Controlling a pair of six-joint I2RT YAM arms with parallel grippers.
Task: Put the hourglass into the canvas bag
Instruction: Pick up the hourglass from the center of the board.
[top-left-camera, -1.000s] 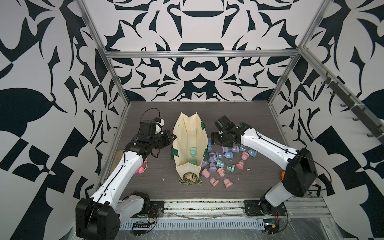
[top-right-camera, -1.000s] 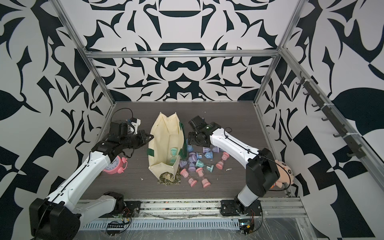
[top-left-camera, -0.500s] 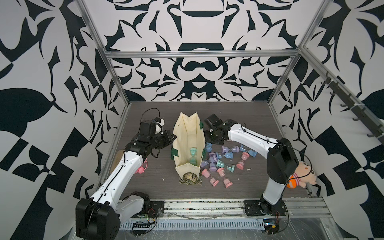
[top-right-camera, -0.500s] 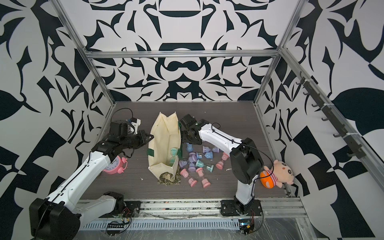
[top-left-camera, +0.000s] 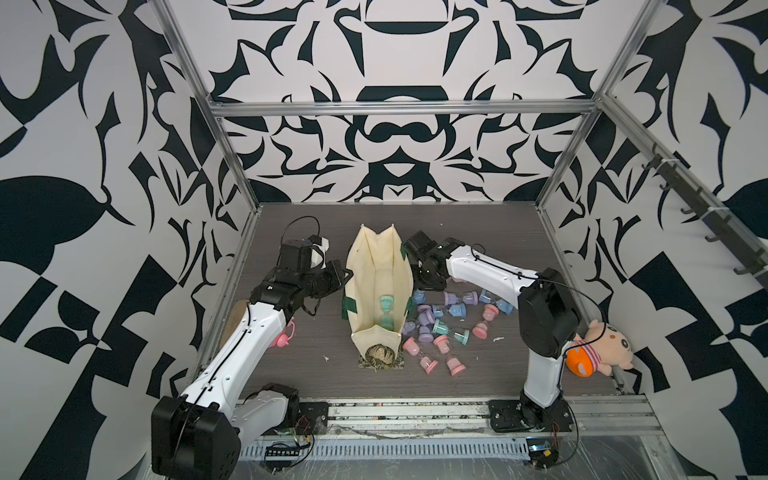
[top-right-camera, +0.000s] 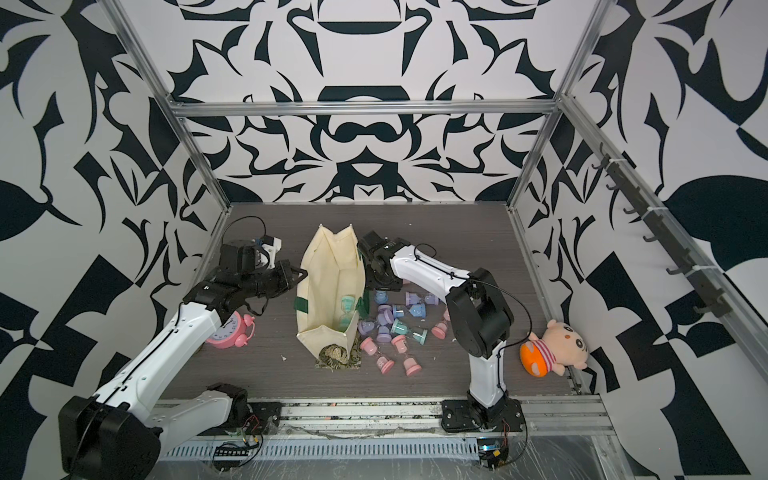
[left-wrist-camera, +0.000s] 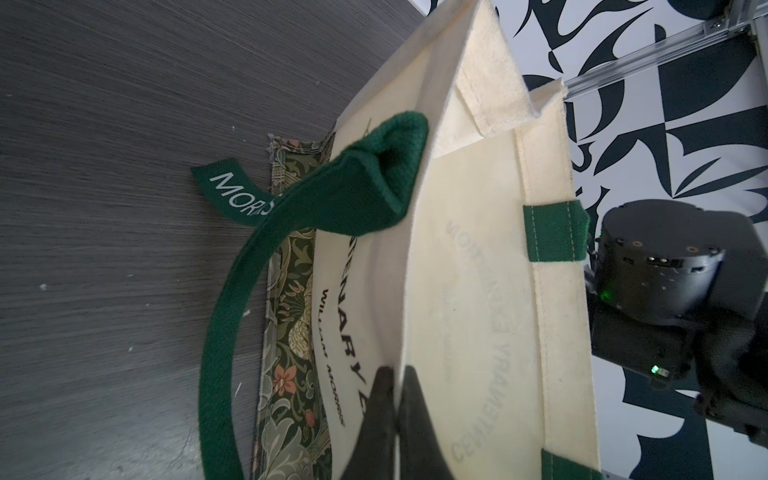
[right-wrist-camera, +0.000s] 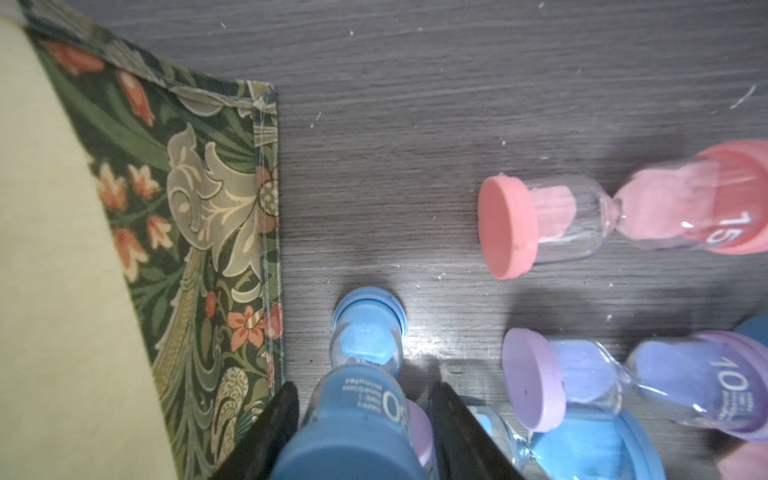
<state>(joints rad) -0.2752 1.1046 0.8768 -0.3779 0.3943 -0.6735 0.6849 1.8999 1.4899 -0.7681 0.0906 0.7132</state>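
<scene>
The cream canvas bag (top-left-camera: 378, 270) (top-right-camera: 332, 266) lies on the table with its mouth held open and a teal hourglass (top-left-camera: 386, 311) inside. My left gripper (top-left-camera: 347, 274) (left-wrist-camera: 397, 374) is shut on the bag's left wall near the rim, both fingers pinching the canvas. My right gripper (top-left-camera: 428, 282) (right-wrist-camera: 363, 388) points down just right of the bag, beside its green floral panel (right-wrist-camera: 199, 199). Its fingers are closed in on an upright blue hourglass (right-wrist-camera: 361, 424) whose lower cap rests on the table.
Several pastel hourglasses (top-left-camera: 449, 328) lie scattered right of the bag, among them a pink one (right-wrist-camera: 602, 212) and a purple one (right-wrist-camera: 623, 382) close to my right fingers. A pink alarm clock (top-right-camera: 230, 330) sits under my left arm. A plush toy (top-left-camera: 598, 349) lies at the right edge.
My right arm has swung left towards the bag and dropped onto the blue hourglass, and its jaws have narrowed round it. The left arm and the bag have not moved.
</scene>
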